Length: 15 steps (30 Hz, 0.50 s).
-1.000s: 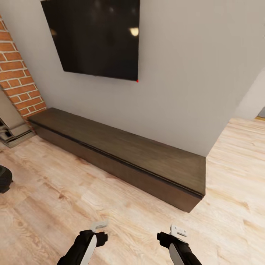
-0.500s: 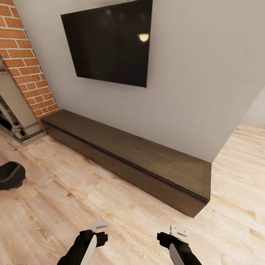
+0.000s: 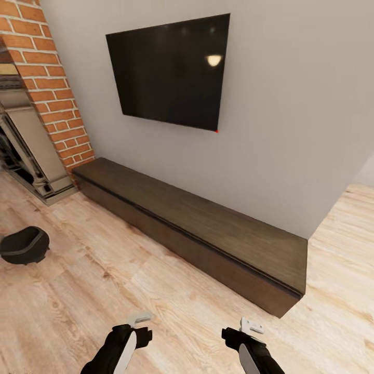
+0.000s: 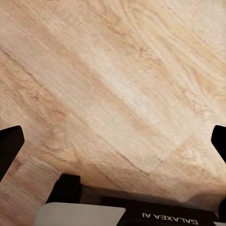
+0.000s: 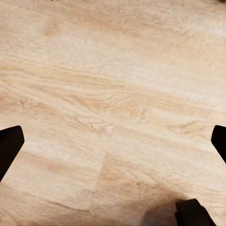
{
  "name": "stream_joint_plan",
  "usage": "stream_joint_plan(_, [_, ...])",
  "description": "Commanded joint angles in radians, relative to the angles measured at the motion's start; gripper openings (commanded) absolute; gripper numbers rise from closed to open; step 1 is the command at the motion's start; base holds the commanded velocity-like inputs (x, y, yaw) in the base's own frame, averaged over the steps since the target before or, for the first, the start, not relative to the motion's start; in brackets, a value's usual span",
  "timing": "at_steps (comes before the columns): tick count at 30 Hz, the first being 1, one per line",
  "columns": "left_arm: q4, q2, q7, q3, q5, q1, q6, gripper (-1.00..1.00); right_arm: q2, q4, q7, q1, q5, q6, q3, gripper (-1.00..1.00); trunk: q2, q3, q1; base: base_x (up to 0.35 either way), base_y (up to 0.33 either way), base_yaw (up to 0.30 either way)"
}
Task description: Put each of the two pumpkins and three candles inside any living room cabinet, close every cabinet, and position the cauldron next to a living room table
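Cauldron [image 3: 24,245] has slid fully into my head view as I turned left, cabinet [image 3: 197,228] shut ahead, left gripper [image 3: 141,321] and right gripper [image 3: 248,326] spread wide, empty.

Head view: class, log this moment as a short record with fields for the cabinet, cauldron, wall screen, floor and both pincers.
cabinet: long dark brown unit along the wall, fronts shut
cauldron: dark pot standing on the floor, apart from the cabinet, off its brick-side end
wall screen: black panel mounted above the cabinet
floor: pale wood planks
left pincer: open, empty, above the floor
right pincer: open, empty, above the floor
brick column: beside the cabinet's end
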Motion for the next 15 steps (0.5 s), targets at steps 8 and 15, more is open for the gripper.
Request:
stream_joint_plan(8, [-0.002, -0.001, 0.004, 0.002, 0.011, 0.0, 0.001, 1.0, -0.001, -0.002, -0.009, 0.0, -0.009, 0.003, 0.004, 1.0, 0.0, 0.012, 0.0, 0.0, 0.0, 0.123])
stream_joint_plan(15, [-0.002, 0.0, 0.001, 0.003, 0.011, 0.0, -0.002, 1.0, -0.001, -0.002, -0.009, 0.0, -0.009, 0.003, 0.004, 1.0, 0.0, 0.023, 0.0, 0.0, 0.0, 0.121])
